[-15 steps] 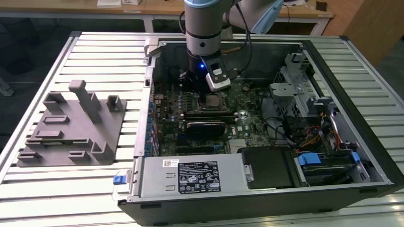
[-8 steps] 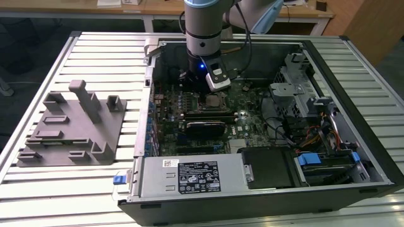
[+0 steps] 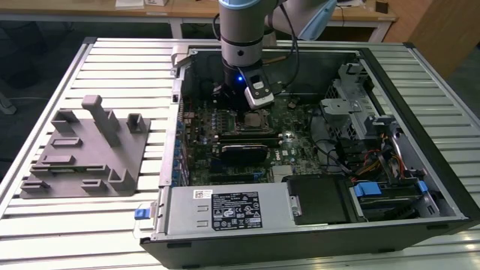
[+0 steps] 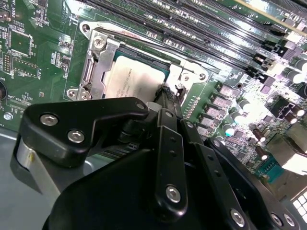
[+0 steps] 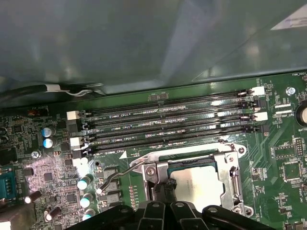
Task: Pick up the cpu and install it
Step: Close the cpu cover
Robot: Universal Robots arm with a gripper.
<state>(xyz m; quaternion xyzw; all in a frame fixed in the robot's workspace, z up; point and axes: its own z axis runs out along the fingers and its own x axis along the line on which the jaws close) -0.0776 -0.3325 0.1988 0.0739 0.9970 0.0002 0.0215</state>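
Note:
The cpu, a flat square chip with a silver-grey top, lies flat in the motherboard socket inside the open computer case. It appears in the first wrist view and in the exterior view too. A metal socket frame surrounds it, and a thin wire lever sticks out to one side. My gripper is low over the socket, its black fingers drawn together at one edge of the chip. The gripper looks shut with nothing between the tips.
Long memory slots run beside the socket. A black finned module sits just in front of it. The power supply and drive cage fill the case's other sides. A grey plastic block stands outside on the slatted table.

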